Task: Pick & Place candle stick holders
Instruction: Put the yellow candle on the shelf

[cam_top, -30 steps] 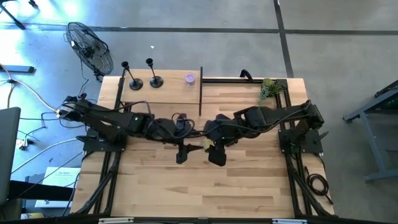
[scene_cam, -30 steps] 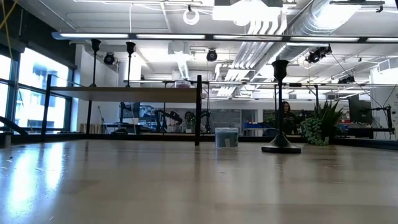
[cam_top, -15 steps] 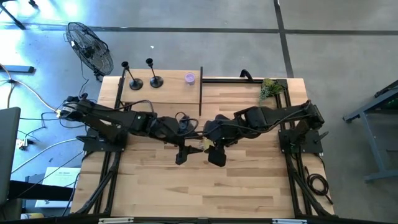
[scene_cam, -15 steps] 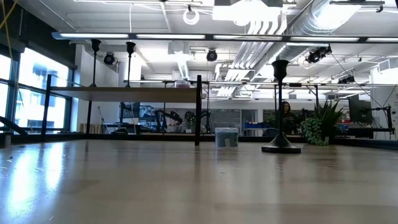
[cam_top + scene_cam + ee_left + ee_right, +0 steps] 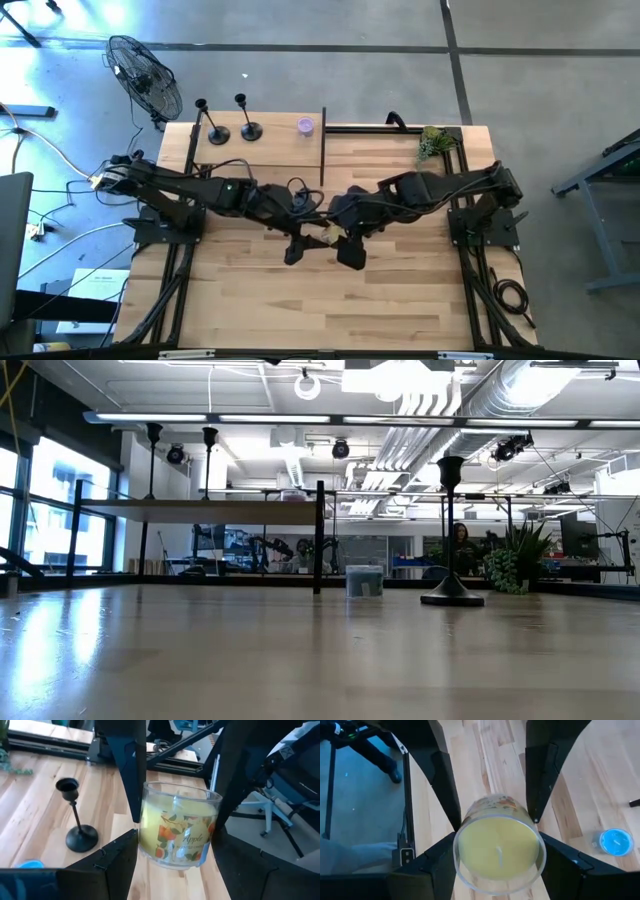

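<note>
Mid-surface, my right end effector clamps a glass candle jar, my left end effector (image 5: 292,251) open around it; two candle stick holders (image 5: 217,135) stand far-left on the shelf, one (image 5: 80,836) remains on the surface (image 5: 400,300).

You're working in a large open robotics lab: exposed silver ceiling ducts (image 5: 500,400), long strip lights (image 5: 300,418), a grey concrete floor (image 5: 540,90), and a black pedestal fan (image 5: 145,78) beside your light wooden table (image 5: 400,290).

Candle jar (image 5: 323,236) seemingly between both claws, mid-table (image 5: 400,300).
</note>
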`<action>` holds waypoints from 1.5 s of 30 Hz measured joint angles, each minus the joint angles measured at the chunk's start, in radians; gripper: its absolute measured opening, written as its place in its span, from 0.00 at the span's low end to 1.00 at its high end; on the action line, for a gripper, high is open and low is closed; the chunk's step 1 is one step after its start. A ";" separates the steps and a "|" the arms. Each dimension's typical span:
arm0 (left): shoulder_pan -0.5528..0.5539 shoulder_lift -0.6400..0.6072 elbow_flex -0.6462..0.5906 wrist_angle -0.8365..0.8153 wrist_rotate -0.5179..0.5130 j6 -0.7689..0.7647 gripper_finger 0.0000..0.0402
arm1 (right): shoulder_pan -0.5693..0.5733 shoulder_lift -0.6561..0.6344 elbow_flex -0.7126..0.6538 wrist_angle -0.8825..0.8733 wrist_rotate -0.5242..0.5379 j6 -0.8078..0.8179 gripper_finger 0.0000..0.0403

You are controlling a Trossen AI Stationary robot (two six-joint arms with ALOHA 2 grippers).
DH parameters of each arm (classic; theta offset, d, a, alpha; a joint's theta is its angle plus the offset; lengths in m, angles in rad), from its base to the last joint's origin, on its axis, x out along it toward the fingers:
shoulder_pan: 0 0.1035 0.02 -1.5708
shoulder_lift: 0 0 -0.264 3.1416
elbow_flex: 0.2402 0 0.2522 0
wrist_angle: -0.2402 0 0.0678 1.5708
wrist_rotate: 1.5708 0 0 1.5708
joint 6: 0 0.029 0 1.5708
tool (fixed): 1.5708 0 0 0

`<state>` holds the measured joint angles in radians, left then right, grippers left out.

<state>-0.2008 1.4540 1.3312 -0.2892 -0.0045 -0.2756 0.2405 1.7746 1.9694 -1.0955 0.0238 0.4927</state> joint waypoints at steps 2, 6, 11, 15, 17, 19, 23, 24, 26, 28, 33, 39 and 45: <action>0.000 0.000 0.000 0.001 -0.001 0.009 0.60 | 0.000 0.000 0.000 0.000 -0.001 0.000 0.55; 0.000 0.000 0.000 0.008 0.015 0.009 0.60 | 0.000 0.000 0.000 0.001 -0.003 -0.003 0.55; 0.005 0.014 0.003 0.024 0.027 0.010 0.60 | 0.000 0.000 0.000 -0.006 -0.005 -0.004 0.55; 0.019 0.034 0.004 0.054 0.097 0.006 0.60 | -0.002 0.002 0.000 -0.006 -0.008 -0.002 0.55; 0.024 0.043 0.004 0.071 0.106 0.009 0.60 | -0.003 0.002 0.000 -0.030 -0.010 0.000 0.55; 0.025 0.046 0.004 0.058 0.122 0.005 0.60 | -0.003 0.004 -0.001 -0.019 -0.011 0.000 0.55; 0.026 0.055 0.004 0.074 0.133 0.007 0.60 | -0.002 0.004 -0.001 -0.036 -0.010 0.003 0.55; 0.026 0.054 0.004 0.069 0.133 0.008 0.60 | -0.003 0.004 -0.001 -0.029 -0.011 0.003 0.55; 0.026 0.053 0.004 0.072 0.133 0.010 0.59 | -0.003 0.004 -0.001 -0.032 -0.009 0.002 0.55; 0.025 0.053 0.004 0.075 0.127 0.010 0.56 | -0.003 0.003 -0.001 -0.032 -0.008 0.001 0.55; 0.025 0.053 0.004 0.078 0.126 0.014 0.44 | -0.003 0.004 -0.001 -0.047 -0.018 0.000 0.55; 0.025 0.053 0.004 0.079 0.126 0.010 0.35 | -0.002 0.003 -0.001 -0.071 -0.011 0.008 0.55; 0.026 0.032 0.007 0.069 0.121 0.009 0.34 | -0.003 0.002 -0.001 -0.069 0.004 0.012 0.55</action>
<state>-0.1749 1.4855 1.3384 -0.2204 0.1162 -0.2668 0.2379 1.7767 1.9682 -1.1647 0.0281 0.5049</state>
